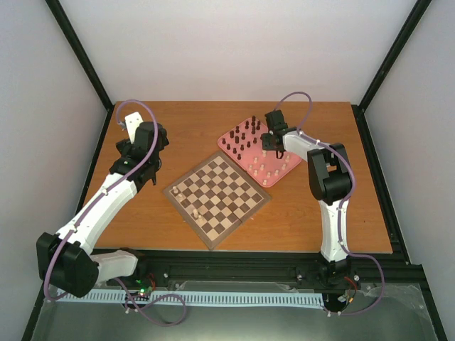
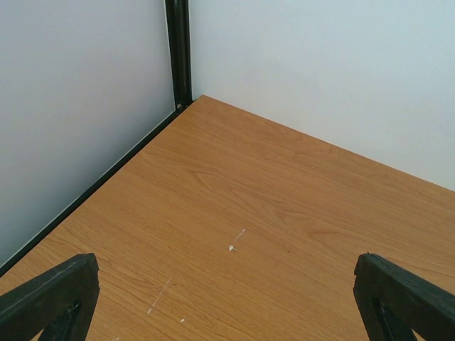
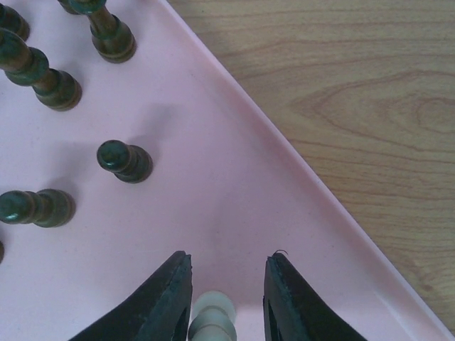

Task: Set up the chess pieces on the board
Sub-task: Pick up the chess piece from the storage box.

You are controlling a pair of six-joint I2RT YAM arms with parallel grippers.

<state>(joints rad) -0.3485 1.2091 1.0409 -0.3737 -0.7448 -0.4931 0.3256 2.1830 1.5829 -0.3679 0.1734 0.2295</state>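
Note:
The board [image 1: 217, 190] lies turned like a diamond at the table's middle, with two cream chess pieces [image 1: 195, 212] on its left squares. On the pink tray [image 1: 283, 170] stand dark pieces [image 1: 245, 138] and cream pieces [image 1: 263, 168]. My right gripper [image 3: 227, 259] hovers low over the tray, jaws a little apart. A cream piece [image 3: 213, 320] stands between them, close against the left finger [image 3: 167, 298], with a gap to the right finger. Several dark pieces [image 3: 124, 161] stand ahead to the left. My left gripper [image 2: 226, 266] is open over bare table at the far left, holding nothing.
The tray's rim [image 3: 298, 163] runs diagonally just right of my right gripper, with bare wood table [image 3: 370, 106] beyond it. A black frame post [image 2: 178, 50] and white walls close off the far left corner near my left gripper.

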